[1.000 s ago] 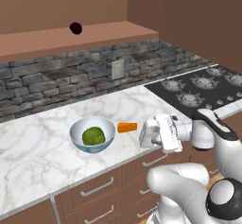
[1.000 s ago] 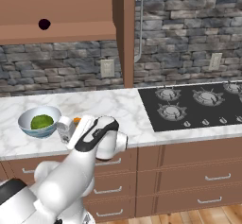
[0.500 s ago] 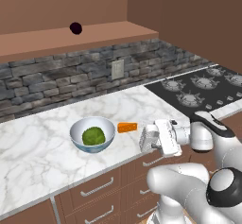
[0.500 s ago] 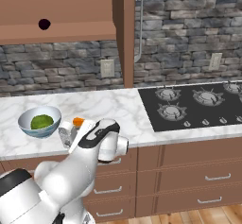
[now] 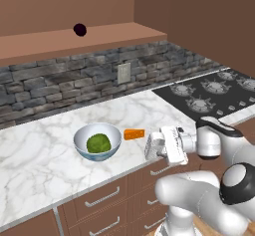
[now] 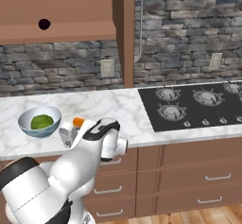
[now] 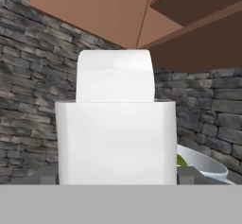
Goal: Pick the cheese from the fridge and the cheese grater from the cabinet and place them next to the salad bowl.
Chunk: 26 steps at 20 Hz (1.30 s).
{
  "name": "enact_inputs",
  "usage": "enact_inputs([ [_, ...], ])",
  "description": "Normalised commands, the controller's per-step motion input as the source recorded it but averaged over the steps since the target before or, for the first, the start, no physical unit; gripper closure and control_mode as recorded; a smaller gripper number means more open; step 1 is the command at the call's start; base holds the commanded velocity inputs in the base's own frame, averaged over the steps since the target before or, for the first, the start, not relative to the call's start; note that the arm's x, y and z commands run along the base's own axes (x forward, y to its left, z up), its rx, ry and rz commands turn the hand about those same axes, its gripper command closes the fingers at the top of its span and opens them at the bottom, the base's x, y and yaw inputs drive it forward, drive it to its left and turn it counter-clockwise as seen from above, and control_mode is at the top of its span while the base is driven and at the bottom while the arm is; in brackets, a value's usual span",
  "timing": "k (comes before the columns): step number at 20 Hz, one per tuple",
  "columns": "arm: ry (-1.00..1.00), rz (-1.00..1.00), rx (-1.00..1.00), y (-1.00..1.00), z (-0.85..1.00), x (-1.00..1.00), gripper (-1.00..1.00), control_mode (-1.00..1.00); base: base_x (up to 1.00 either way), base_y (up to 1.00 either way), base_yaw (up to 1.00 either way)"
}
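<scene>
Bowl point(image 5: 97, 141) sits left on the counter point(image 5: 35, 160), cheese point(image 5: 134, 134) just right of it, already delivered. Rightmost, my gripper point(image 5: 155, 147) holds the grater point(image 5: 154, 148) between wide-set jaws at the counter's edge, for placing beside the cheese.
</scene>
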Motion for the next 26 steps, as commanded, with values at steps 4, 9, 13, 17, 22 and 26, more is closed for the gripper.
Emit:
enact_inputs([
  [4,0.0,0.0,0.0,0.1,-0.05,0.18,1.0,-1.0,0.0,0.0,0.0],
  [9,0.0,0.0,0.0,0.13,-0.15,0.11,1.0,-1.0,0.0,0.0,0.0],
  [13,0.0,0.0,0.0,0.14,-0.03,0.2,1.0,-1.0,0.0,0.0,0.0],
  [17,0.0,0.0,0.0,0.14,-0.01,0.21,1.0,-1.0,0.0,0.0,0.0],
  [22,0.0,0.0,0.0,0.03,-0.04,0.22,1.0,-1.0,0.0,0.0,0.0],
  [26,-0.01,0.0,0.0,0.0,-0.13,0.21,1.0,-1.0,0.0,0.0,0.0],
])
